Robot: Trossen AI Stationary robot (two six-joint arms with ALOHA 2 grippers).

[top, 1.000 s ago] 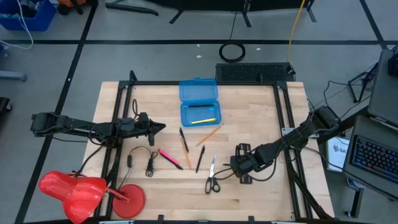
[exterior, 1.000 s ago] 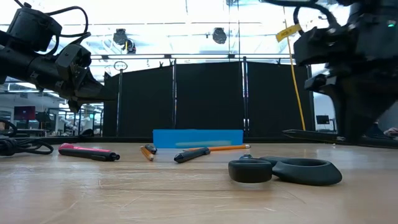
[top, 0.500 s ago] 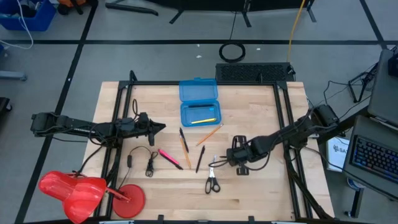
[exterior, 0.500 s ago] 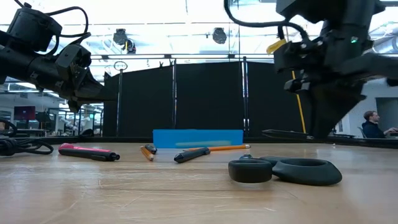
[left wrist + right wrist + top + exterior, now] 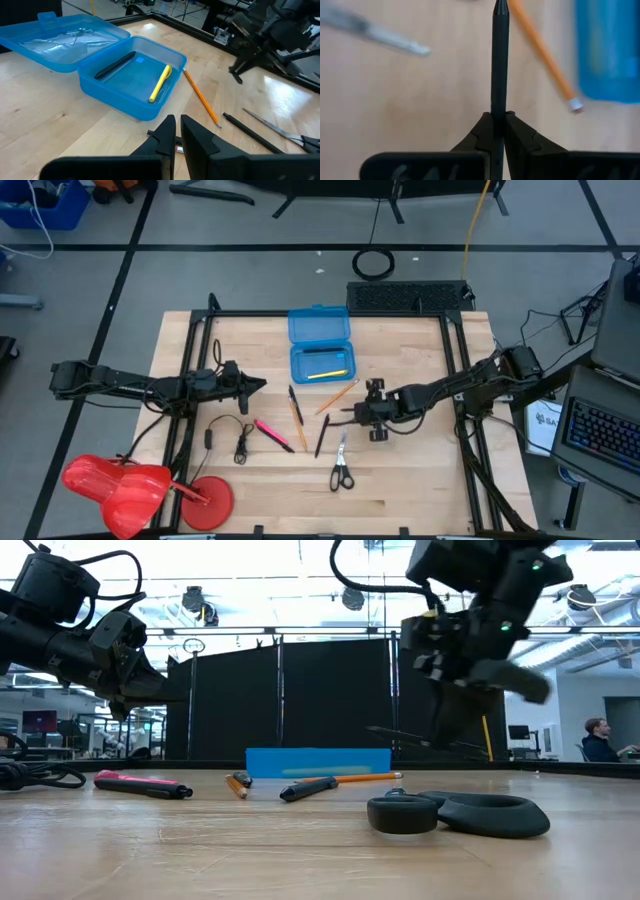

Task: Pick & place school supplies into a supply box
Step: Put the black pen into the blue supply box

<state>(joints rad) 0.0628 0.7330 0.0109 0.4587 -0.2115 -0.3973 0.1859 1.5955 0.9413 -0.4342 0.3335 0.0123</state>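
Note:
My right gripper (image 5: 360, 416) hovers over the table's middle, shut on a black pen (image 5: 500, 60), just near-right of the open blue supply box (image 5: 321, 363). The box (image 5: 135, 80) holds a yellow pen (image 5: 160, 83) and a black pen (image 5: 116, 65). An orange pencil (image 5: 338, 394), a black pen (image 5: 321, 436), another orange pencil (image 5: 298, 420), a black pen (image 5: 292, 396), a pink pen (image 5: 270, 432) and scissors (image 5: 341, 466) lie flat on the wood. My left gripper (image 5: 260, 385) waits, shut, left of the box. My right gripper pinches the black pen near its middle between its two fingers. The fingers come steeply down from the table's right, and the pen points toward the left. The pen (image 5: 400, 735) is lifted clear of the table, about level.
A thin black cable with a plug (image 5: 238, 438) lies near the left edge, and a red object (image 5: 130, 485) sits at the near-left corner. A black frame (image 5: 450, 360) borders the table. A person (image 5: 597, 735) sits in the room beyond.
My right gripper, shut on the black pen throughout, has travelled from above the scissors toward the far edge and somewhat left, closing on the supply box. The pen stayed lifted and pointing left.

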